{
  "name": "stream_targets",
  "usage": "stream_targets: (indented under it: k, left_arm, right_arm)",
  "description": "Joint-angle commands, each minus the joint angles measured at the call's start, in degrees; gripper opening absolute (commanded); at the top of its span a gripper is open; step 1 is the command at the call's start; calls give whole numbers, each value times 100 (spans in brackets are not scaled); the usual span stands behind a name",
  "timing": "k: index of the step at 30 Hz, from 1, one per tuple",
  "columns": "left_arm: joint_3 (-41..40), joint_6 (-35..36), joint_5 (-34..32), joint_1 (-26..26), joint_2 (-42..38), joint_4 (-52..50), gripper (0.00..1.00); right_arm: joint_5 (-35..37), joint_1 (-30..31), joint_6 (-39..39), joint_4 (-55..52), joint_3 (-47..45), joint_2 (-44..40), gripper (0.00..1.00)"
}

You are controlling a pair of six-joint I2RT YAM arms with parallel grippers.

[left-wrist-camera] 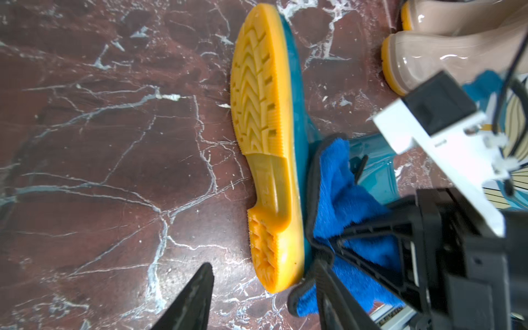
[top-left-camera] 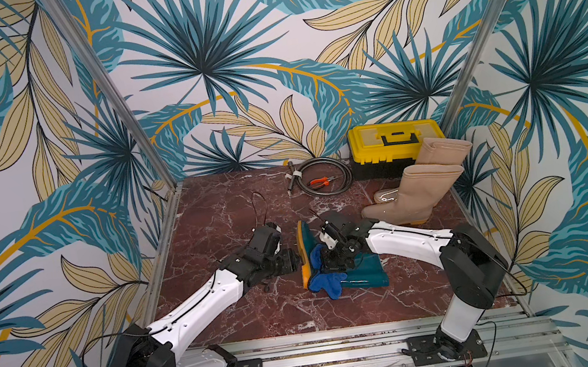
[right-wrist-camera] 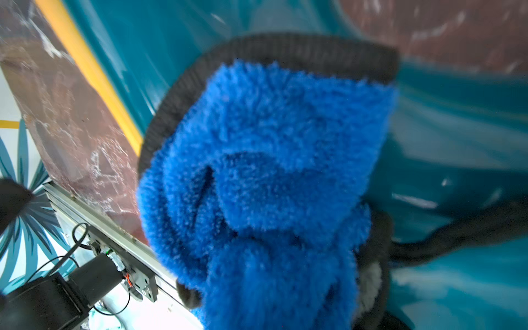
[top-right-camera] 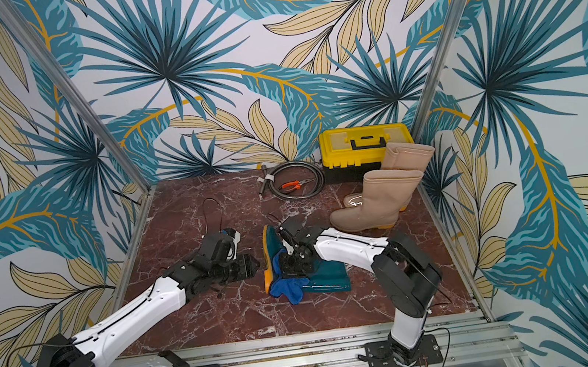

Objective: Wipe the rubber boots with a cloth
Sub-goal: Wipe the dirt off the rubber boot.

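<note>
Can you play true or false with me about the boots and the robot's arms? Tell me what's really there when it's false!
1. The teal boot lies on its side. True.
2. The two tan boots are lying down. False: they stand upright by the yellow toolbox.
3. The right gripper holds the blue cloth. True.
4. The left gripper holds the blue cloth. False: it is open, by the teal boot's orange sole.
</note>
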Motion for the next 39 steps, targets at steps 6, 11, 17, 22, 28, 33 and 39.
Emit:
stream_targets:
  k: [6, 11, 17, 22, 28, 33, 39]
  left_arm:
    - [211, -66, 240, 18, 607, -88, 58]
    - [142, -127, 244, 10, 509, -88, 58]
    - [-62, -236, 281, -25, 275, -73, 58]
    - [-161, -82, 251, -30, 303, 45, 56]
    - [-64, -45, 170, -14, 257, 45, 55]
    - [-79, -58, 121, 38, 209, 49, 55]
    - [129, -84, 410, 33, 469, 47, 54]
  right_arm:
    - [537, -245, -667, -784, 2536, 1195, 0]
    - [481, -598, -697, -1334, 4941, 2607, 0]
    - [212, -631, -485, -1346, 4618, 2454, 0]
    - [364, -443, -194, -478, 2483, 1141, 0]
    - [351, 160, 133, -183, 848, 169, 0]
    - [263, 449, 401, 68, 86, -20, 0]
    - [611, 191, -317, -563, 1684, 746, 0]
